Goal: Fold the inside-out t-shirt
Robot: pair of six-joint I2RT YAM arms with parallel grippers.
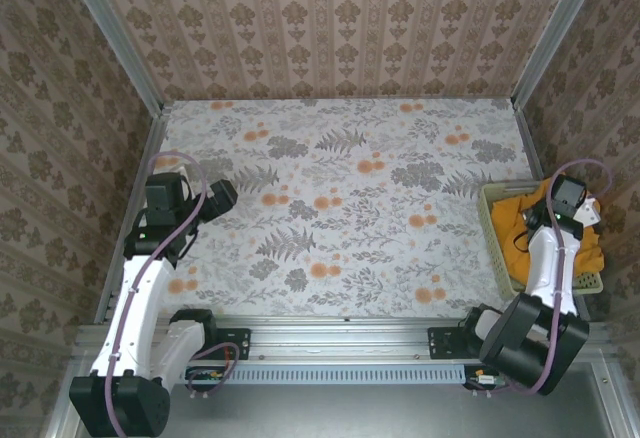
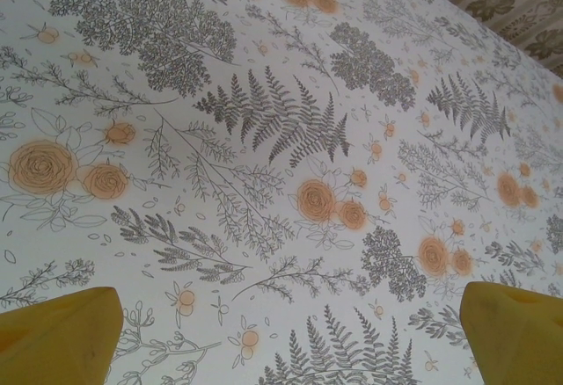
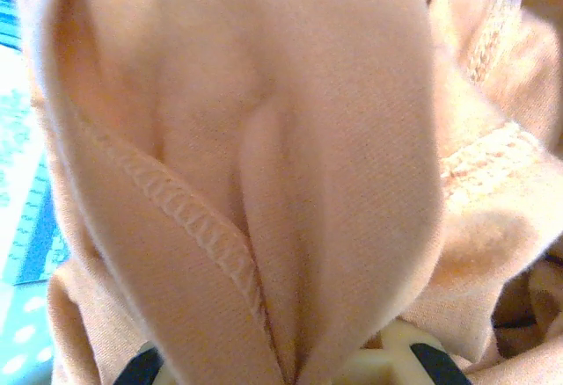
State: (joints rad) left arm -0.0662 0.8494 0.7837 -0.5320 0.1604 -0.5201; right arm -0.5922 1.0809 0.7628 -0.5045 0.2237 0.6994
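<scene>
The left arm (image 1: 140,298) rose from its base and bent at the wrist. The left gripper (image 1: 218,198) pointed right, its yellow fingers (image 2: 57,337) spread wide. The right arm (image 1: 545,268) reached forward, and the right gripper (image 3: 290,372) was clamped on a t-shirt (image 3: 264,139) fold.

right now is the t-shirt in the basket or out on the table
In the basket: the t-shirt lies bunched inside it, the right gripper with jaws shut on a fold.

Folds of the t-shirt (image 3: 290,139) bury the right gripper (image 3: 281,369), hiding its jaws
</scene>
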